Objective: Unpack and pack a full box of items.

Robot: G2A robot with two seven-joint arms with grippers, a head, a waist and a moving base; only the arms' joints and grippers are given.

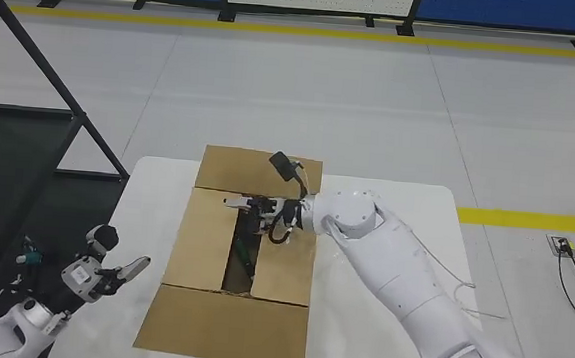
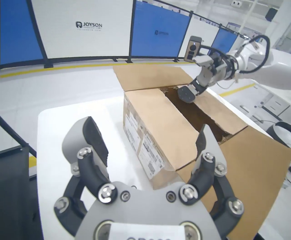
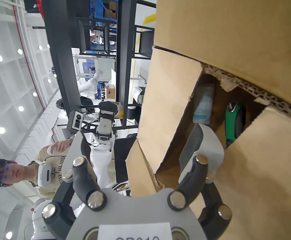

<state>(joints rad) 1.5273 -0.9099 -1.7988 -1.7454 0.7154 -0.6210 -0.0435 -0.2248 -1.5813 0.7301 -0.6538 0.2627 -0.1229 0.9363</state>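
Cardboard box (image 1: 201, 263), brown with flaps ajar, sits in the middle of the surface (image 1: 151, 200). We see our right hand (image 1: 249, 212) released at its slit, toward 12 o'clock, and our left hand (image 1: 122, 255) released, empty, at 8 o'clock.

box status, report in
Left gripper open, off the cardboard box corner. Right gripper open at the flap gap. Inner flaps partly cover a green item.
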